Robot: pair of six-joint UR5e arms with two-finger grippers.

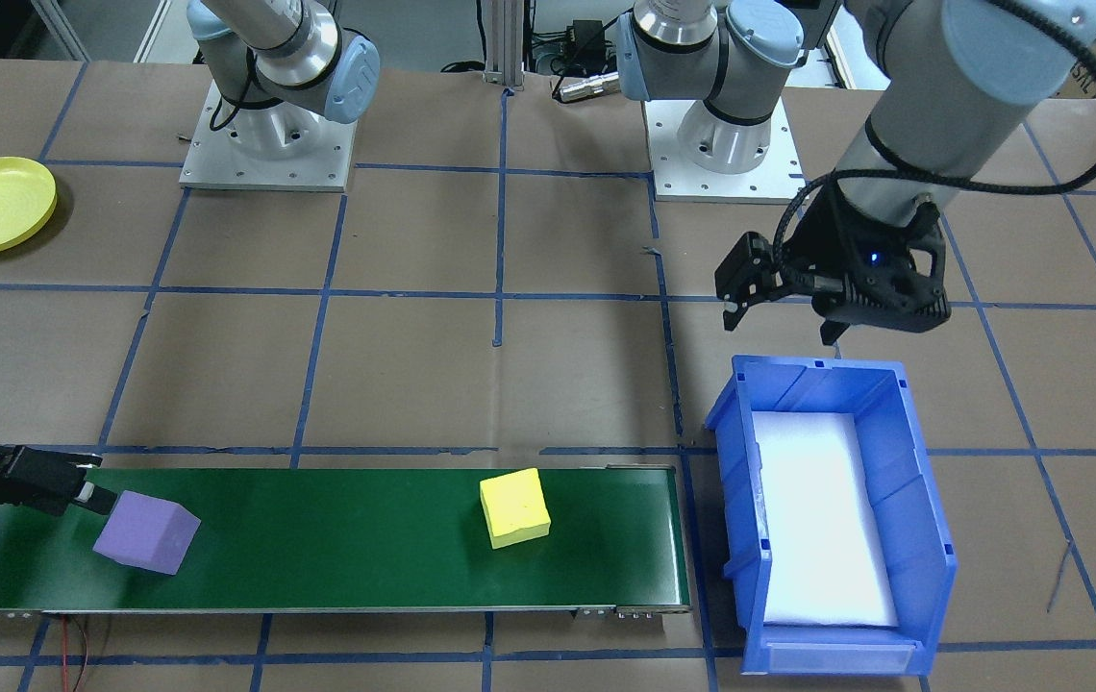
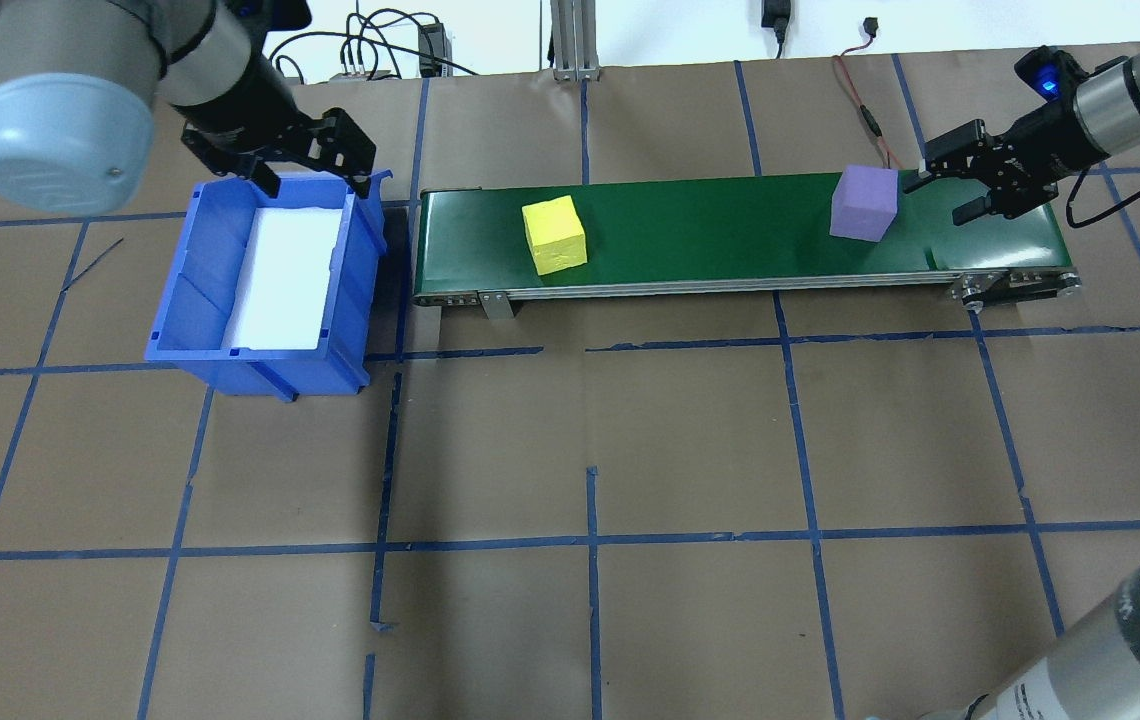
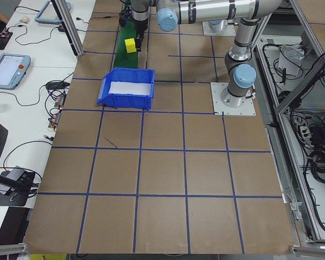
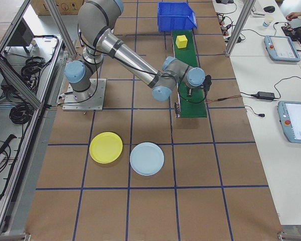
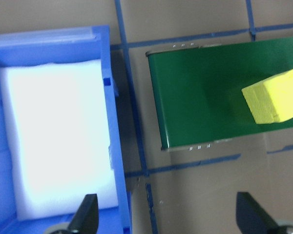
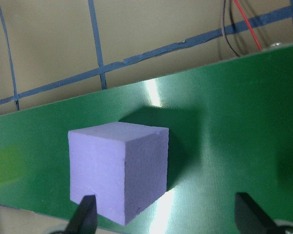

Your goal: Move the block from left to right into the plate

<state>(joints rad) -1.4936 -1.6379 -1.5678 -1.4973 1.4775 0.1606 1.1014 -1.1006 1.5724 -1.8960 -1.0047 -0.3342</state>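
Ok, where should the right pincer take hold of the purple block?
Probably across two opposite flat side faces of the purple block, coming down from above. It sits free on the green belt, and the open right pincer is beside it.

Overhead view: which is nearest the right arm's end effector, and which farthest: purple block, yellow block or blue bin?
From the right end effector:
1. Purple block, beside it on the belt.
2. Yellow block, farther along the belt.
3. Blue bin, beyond the belt's far end.

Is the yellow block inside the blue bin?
No, the yellow block sits on the green conveyor belt, outside the blue bin.
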